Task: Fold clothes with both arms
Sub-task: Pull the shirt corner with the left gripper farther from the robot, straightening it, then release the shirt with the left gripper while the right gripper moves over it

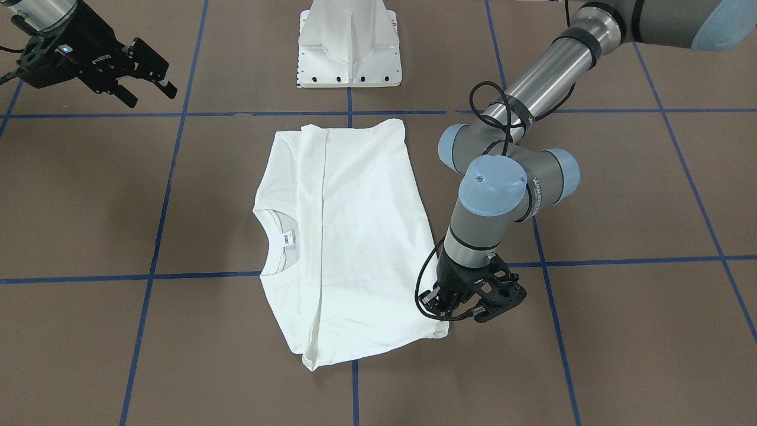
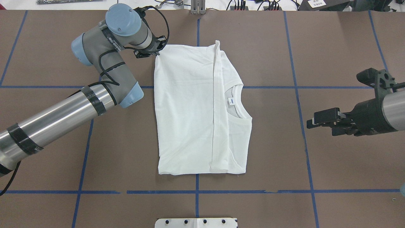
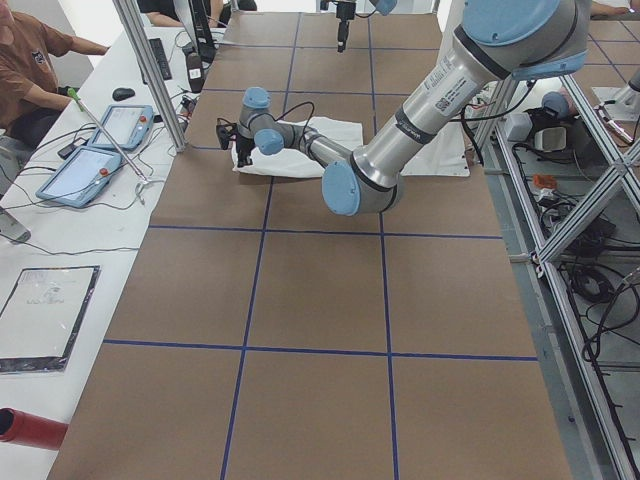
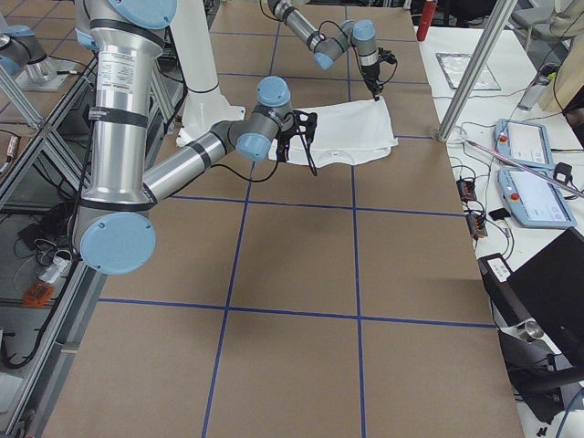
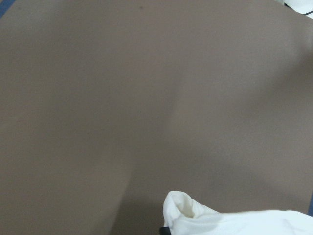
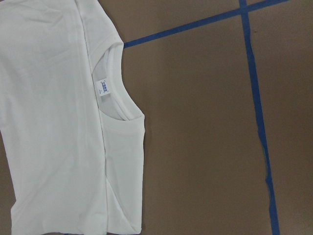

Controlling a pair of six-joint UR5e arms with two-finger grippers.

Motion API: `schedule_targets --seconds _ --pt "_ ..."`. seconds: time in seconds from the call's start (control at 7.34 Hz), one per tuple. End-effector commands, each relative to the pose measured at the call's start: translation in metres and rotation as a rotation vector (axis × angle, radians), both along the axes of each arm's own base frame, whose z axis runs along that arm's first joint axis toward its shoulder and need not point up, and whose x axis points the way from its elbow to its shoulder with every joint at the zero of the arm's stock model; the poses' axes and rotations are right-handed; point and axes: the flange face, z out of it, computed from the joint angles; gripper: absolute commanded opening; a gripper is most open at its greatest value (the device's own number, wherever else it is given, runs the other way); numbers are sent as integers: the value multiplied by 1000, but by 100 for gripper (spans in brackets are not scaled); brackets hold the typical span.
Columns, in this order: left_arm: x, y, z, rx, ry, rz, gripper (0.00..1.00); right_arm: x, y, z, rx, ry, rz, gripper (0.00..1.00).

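The white T-shirt (image 1: 355, 236) (image 2: 190, 110) lies folded lengthwise on the brown table, plain side up. Its ribbed collar (image 2: 235, 104) and small neck label (image 6: 104, 87) face my right side. My left gripper (image 2: 155, 52) (image 1: 446, 316) points down at a slight tilt at the shirt's far corner on my left. The left wrist view shows that corner (image 5: 234, 223) bunched up against a black fingertip, so the gripper looks shut on it. My right gripper (image 2: 319, 122) (image 1: 148, 93) hovers open and empty, well to the right of the shirt, pointing toward it.
The white pedestal base (image 1: 349, 47) stands just behind the shirt on the robot's side. Blue tape lines (image 2: 297, 87) grid the table. Beyond the far table edge are tablets (image 3: 100, 150), a metal post (image 3: 150, 80) and a seated person (image 3: 25, 60).
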Motion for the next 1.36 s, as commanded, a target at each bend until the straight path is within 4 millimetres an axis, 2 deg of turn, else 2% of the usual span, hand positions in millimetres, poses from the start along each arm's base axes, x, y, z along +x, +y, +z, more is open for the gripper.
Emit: schedule_targets --seconds 0.0,0.14,0.27,0.55,0.68,0.95,1.09,1.23 --pt "1 -10 7 56 5 -23 0 -4 -3 -1 3 -1 1 100" --pt "1 -10 6 70 4 -36 99 -7 -7 -3 8 -4 4 100" --pt "-3 -13 1 84 4 -55 100 -11 -11 -3 12 -2 10 100" --pt "-37 -26 -15 104 30 -13 100 -28 -24 -13 31 -14 4 100" --pt "-54 -19 -11 96 64 32 100 -41 -29 -18 39 -21 -7 100" --pt "-93 26 18 111 34 67 100 -72 -39 -21 94 17 -24 100" --pt "-113 52 12 121 37 73 100 -100 -37 -35 121 69 -22 100" --pt "-129 74 3 110 27 79 100 -131 -37 -60 151 154 -33 100"
